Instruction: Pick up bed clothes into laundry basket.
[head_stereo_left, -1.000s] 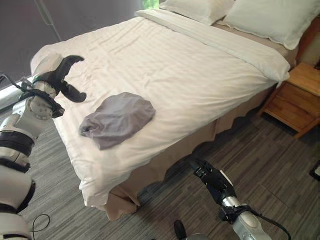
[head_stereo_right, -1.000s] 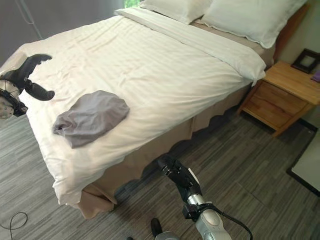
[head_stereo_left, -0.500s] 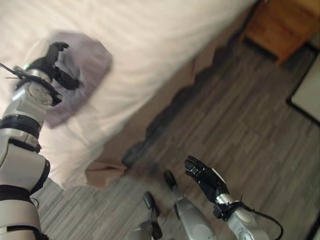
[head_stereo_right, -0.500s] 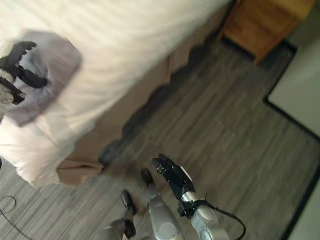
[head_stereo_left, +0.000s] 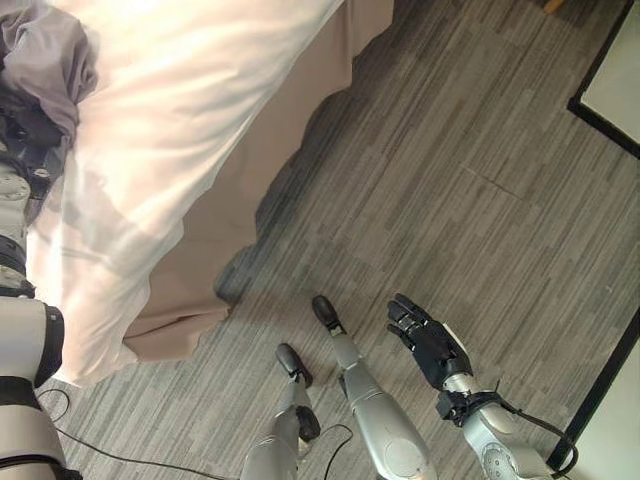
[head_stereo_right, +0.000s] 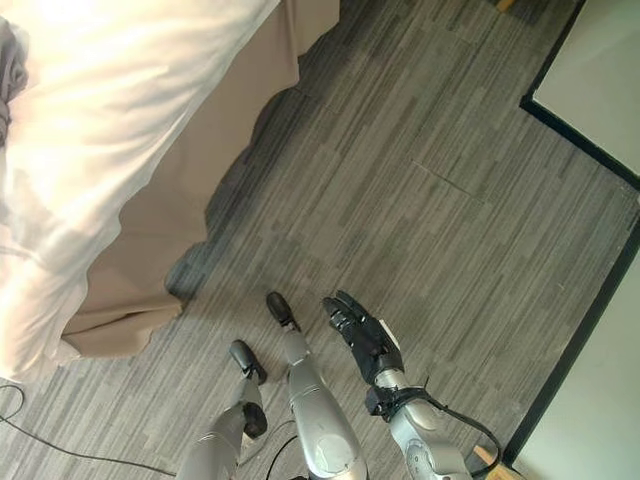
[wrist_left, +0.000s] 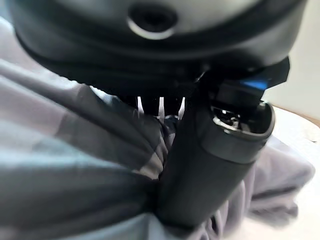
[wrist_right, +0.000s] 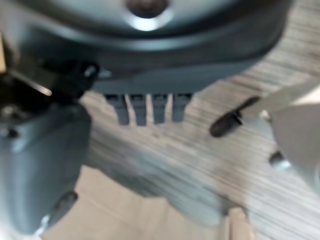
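— Since half a second back the whole view has tipped further down, so that is the camera moving; the bed now sits only in the upper left of the frame, and the left hand (head_stereo_left: 30, 135) has closed into the grey garment (head_stereo_left: 48, 55) it was reaching over.

— Where is that garment now?

— At the upper left corner of the left eye view, bunched on the white bedding (head_stereo_left: 170, 110). In the left wrist view the thumb (wrist_left: 210, 150) presses into gathered grey cloth (wrist_left: 75, 165), pinching folds against the hand.

— And the other hand?

— The right hand (head_stereo_left: 428, 338) hangs low in the lower centre, over the floor (head_stereo_left: 470, 170), fingers straight and slightly spread, holding nothing.

— Any writing or labels?

— None I can read.

— The room?

— Grey wood-grain plank flooring runs across most of the frame. A tan bed skirt (head_stereo_left: 250, 190) drops from under the white cover to the floor. At the upper right a pale wall with a dark skirting board meets the floor.
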